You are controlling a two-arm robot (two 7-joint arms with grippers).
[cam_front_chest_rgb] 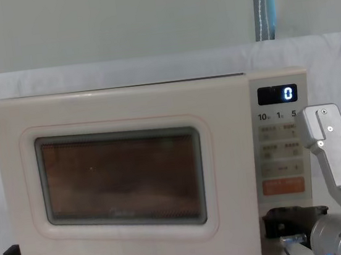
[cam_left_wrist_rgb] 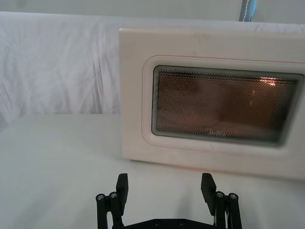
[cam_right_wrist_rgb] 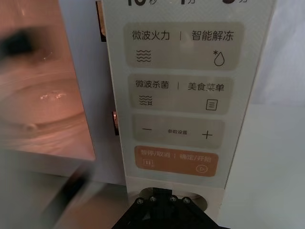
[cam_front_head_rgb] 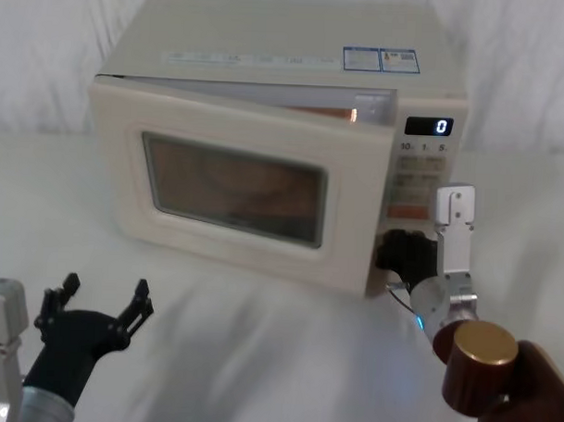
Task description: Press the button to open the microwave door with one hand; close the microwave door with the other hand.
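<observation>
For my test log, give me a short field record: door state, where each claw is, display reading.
microwave door: ajar, swung out at its latch side, cavity lit
right claw: at the button low on the key panel
left claw: open, low over the table in front of the door, touching nothing
display: 0

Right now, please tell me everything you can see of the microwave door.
The microwave door is a large cream panel, plastic by its look, with a raised rounded frame around a dark mesh window lit orange from inside. It stands slightly ajar, hinged on the robot's left, its free edge swung forward off the microwave beside the key panel. Nothing touches it: the left gripper hangs open before it, and the right gripper is at the panel's foot.
</observation>
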